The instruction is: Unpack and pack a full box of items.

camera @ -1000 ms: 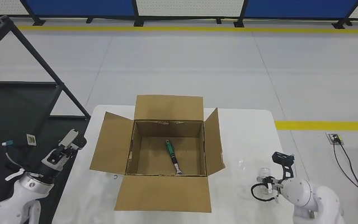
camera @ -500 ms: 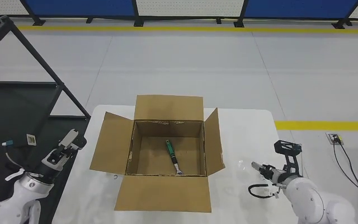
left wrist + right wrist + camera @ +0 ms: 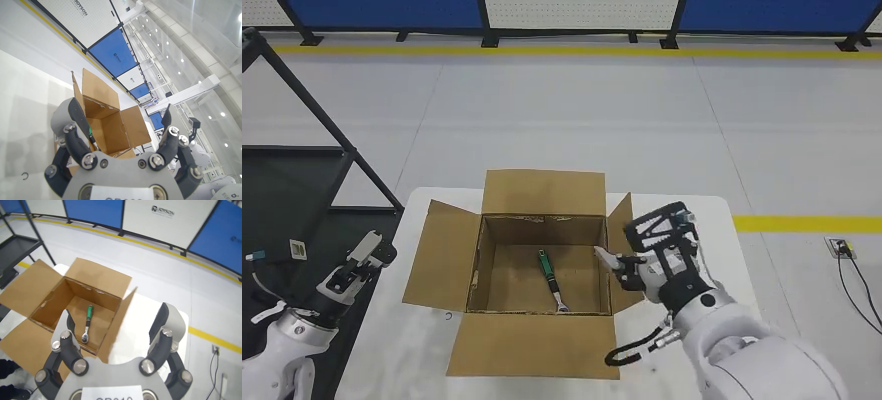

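Ratchet wrench (image 3: 551, 278), green handle, lies on the floor of the open cardboard box (image 3: 542, 190), head toward the box's near wall. My right gripper (image 3: 114, 309) hangs over the box's right flap, fingers spread wide, and that flap stands between it and the wrench; my left gripper (image 3: 121, 103) sits well left of the box, fingers also apart. Small black C-ring (image 3: 447, 316) on the white table (image 3: 682, 215) just off the box's near-left corner; black rack (image 3: 302, 150) on the grey floor left of the box, yellow line (image 3: 542, 50) and blue-white partitions (image 3: 382, 12) beyond it.
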`<control>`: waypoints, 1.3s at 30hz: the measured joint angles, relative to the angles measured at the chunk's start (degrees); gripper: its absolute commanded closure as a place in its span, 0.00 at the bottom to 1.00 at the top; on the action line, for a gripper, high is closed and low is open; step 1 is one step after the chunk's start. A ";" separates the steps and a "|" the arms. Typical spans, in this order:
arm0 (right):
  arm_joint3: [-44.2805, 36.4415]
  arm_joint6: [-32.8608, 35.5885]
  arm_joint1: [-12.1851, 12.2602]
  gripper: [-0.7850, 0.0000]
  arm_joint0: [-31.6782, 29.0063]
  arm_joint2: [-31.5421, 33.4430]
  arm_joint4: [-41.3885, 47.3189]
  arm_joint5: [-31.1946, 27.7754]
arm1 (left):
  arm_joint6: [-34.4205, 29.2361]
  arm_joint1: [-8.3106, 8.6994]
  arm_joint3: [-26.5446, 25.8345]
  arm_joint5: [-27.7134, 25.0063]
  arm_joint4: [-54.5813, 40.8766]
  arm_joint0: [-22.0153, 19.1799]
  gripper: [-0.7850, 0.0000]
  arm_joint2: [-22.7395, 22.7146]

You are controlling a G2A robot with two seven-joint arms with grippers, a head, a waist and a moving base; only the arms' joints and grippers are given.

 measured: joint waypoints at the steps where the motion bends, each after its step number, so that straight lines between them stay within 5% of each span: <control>1: 0.03 1.46 -0.25 0.00 1.55 -2.23 -0.43 -0.09 | 0.00 0.00 0.00 0.00 0.00 0.00 0.00 0.00; 12: 23.37 9.53 -5.78 0.00 22.67 -18.80 6.98 5.46 | 0.00 0.00 0.00 0.00 0.00 0.00 0.00 0.00; 22: 49.96 1.97 -11.03 0.00 30.23 -25.71 17.36 12.16 | 2.69 -0.17 -1.11 -0.27 -1.46 1.15 0.00 -0.43; 39: 52.44 1.18 -11.32 0.00 29.82 -25.11 18.90 12.83 | 3.41 -0.18 -1.40 -0.77 -1.10 1.26 0.00 -0.56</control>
